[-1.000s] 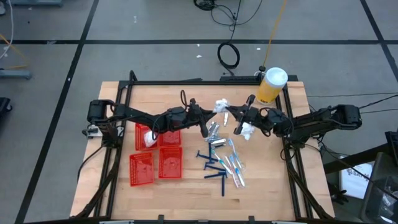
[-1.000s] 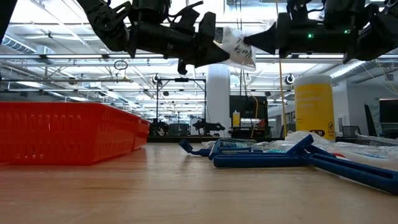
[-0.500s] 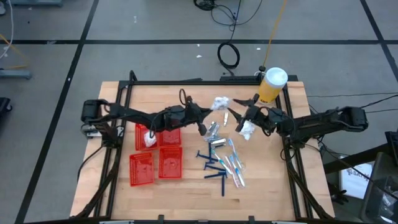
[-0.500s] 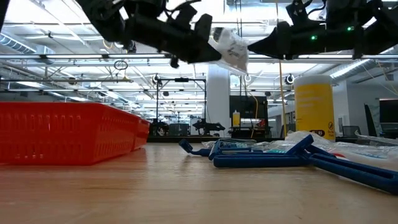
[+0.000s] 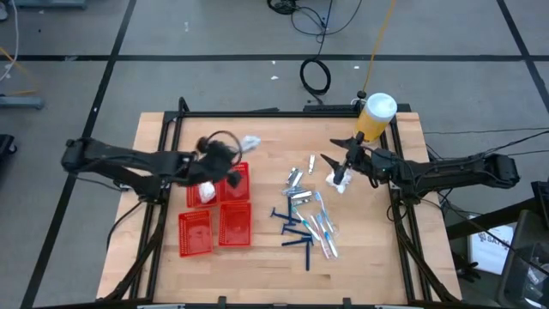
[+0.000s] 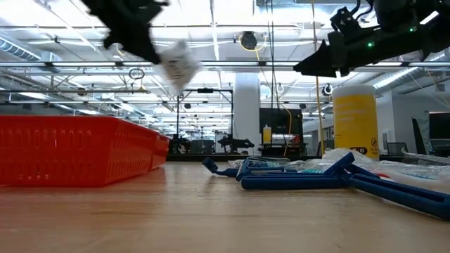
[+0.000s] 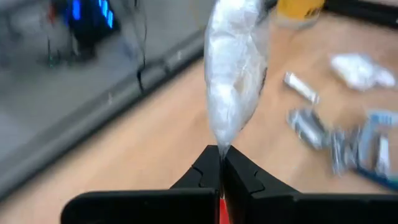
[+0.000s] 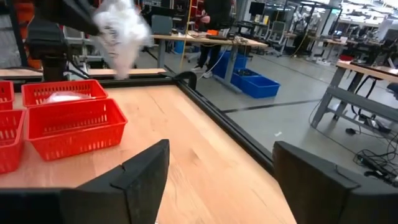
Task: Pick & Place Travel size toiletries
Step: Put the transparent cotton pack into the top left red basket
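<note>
- A white packet (image 7: pixel 233 74), blurred by motion, is pinched at its edge between the pressed-together jaws of the left gripper (image 7: pixel 221 167), above the red baskets (image 5: pixel 232 184) at the table's nine o'clock.
- What the packet contains cannot be made out.
- The right gripper (image 5: pixel 336 160) is held with jaws spread, nothing between them, over another white packet (image 5: pixel 336 180) at three o'clock.
- Razors (image 5: pixel 296 232) and tubes (image 5: pixel 296 182) lie at centre.

Motion-blurred: white packet (image 6: pixel 179 63) and left gripper (image 6: pixel 144 48) in low view. Cut off at frame edge: right gripper (image 8: pixel 221 180) fingers, red basket (image 6: pixel 70 149).
</note>
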You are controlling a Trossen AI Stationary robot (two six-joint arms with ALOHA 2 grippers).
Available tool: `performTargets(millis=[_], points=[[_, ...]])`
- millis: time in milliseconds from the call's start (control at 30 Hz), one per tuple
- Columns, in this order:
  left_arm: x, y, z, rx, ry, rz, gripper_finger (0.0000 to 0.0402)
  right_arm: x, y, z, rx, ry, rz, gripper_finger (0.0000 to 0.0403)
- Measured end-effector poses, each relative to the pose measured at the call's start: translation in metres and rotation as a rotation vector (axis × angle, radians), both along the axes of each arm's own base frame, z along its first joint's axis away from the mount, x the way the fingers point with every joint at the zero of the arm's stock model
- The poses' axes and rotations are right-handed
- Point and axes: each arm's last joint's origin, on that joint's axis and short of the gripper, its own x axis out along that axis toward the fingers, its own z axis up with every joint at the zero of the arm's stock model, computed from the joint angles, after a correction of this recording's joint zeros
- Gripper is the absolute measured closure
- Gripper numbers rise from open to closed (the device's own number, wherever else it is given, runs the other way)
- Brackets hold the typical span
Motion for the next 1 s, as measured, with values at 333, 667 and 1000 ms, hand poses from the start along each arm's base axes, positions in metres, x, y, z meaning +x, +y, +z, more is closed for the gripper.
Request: performTargets(millis=[333,667,1000], points=[[-0.060,-0.035,-0.023,-0.420,0.247,0.305,0.0402,0.000,0.000,-0.002,-0.002,0.028,0.001,0.0147],[-0.059,-0.045,-0.043,-0.536,0.564,0.406,0.0401,0.000,0.000,-0.002,-0.002,0.029,0.004,0.0147],[-0.040,-0.039,-0.062,-0.549,0.755,0.310,0.0401,0.000,0.000,-0.003,0.004,0.026,0.004,0.0147]])
